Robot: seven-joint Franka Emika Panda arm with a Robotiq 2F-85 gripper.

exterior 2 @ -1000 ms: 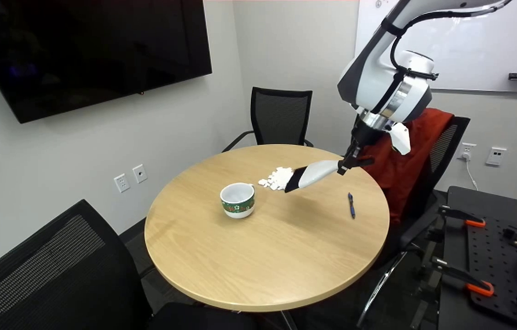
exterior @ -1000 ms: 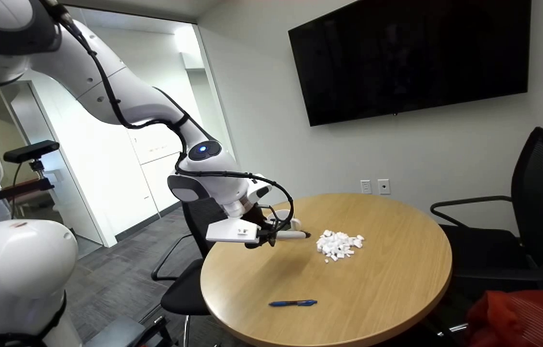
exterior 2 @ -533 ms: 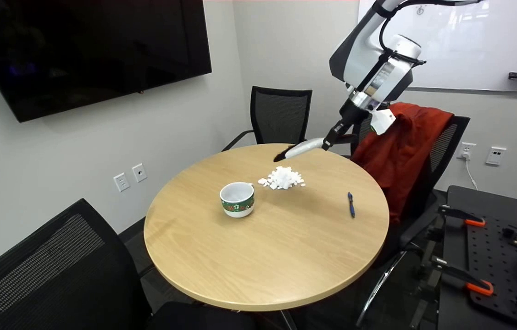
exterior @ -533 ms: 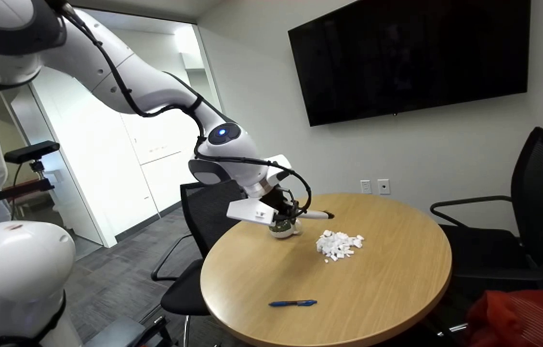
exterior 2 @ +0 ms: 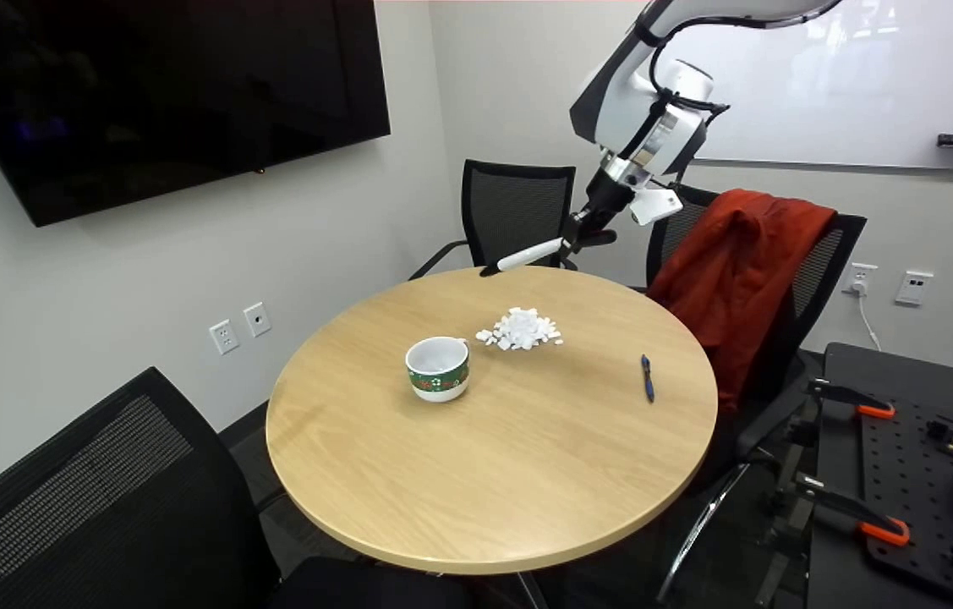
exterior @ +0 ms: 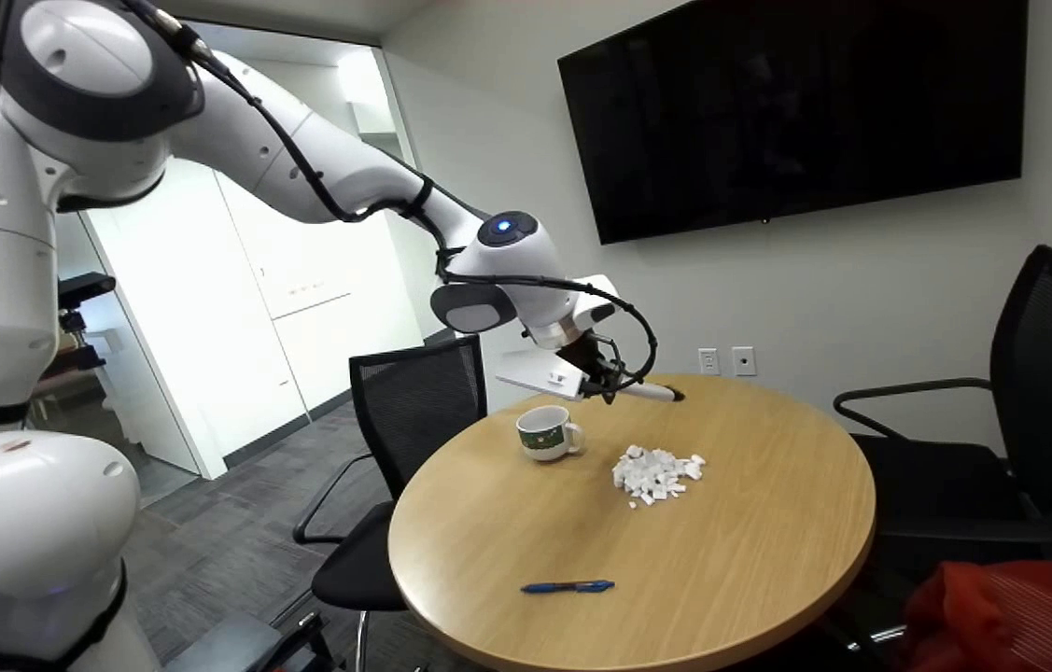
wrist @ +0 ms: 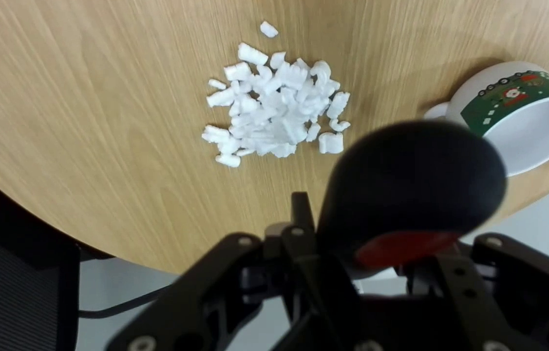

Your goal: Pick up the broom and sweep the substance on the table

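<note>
Table (exterior 2: 459, 482) is filling an exterior view's middle, crumbs (exterior 2: 520, 329) sitting mid-frame; upper centre, gripper (exterior 2: 572, 240) is clutching the broom (exterior 2: 529, 255) aloft! Pick-up's looking done; sweeping's likely needing it lowered beside them.

In an exterior view, my arm (exterior: 348, 177) extends from the left, wrist (exterior: 540, 254) slanted downward. My gripper (exterior 2: 569, 243), clamped, hangs at the far side.
</note>
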